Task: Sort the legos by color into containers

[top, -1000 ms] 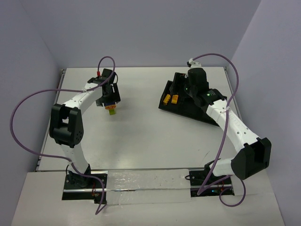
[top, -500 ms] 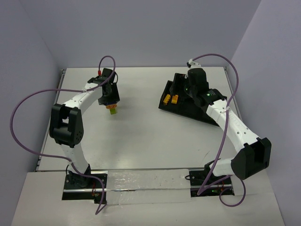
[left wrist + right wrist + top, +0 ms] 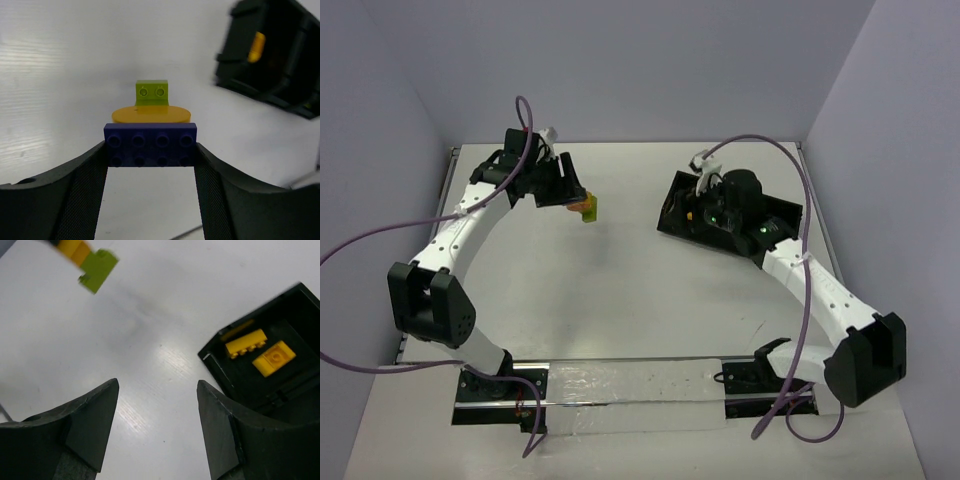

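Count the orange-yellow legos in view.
3. Two yellow bricks lie in one tray compartment; one round plate sits between the blue brick and green brick held in the left claw. More may be hidden.

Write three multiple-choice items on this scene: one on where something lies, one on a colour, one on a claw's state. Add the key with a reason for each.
1. Where do the two yellow bricks in the right wrist view lie?
A. in a compartment of the black tray
B. outside the tray
C. held in the air

2. What colour is the brick clamped in the left claw?
A. lime green
B. orange
C. blue-purple

3. How does the right claw stand?
A. shut on a brick
B. open, holding nothing
C. shut on the tray wall

Key:
1 A, the tray's walls surround both of them.
2 C, the claw grips the two ends of the blue-purple brick.
3 B, there is a wide gap with nothing in it.
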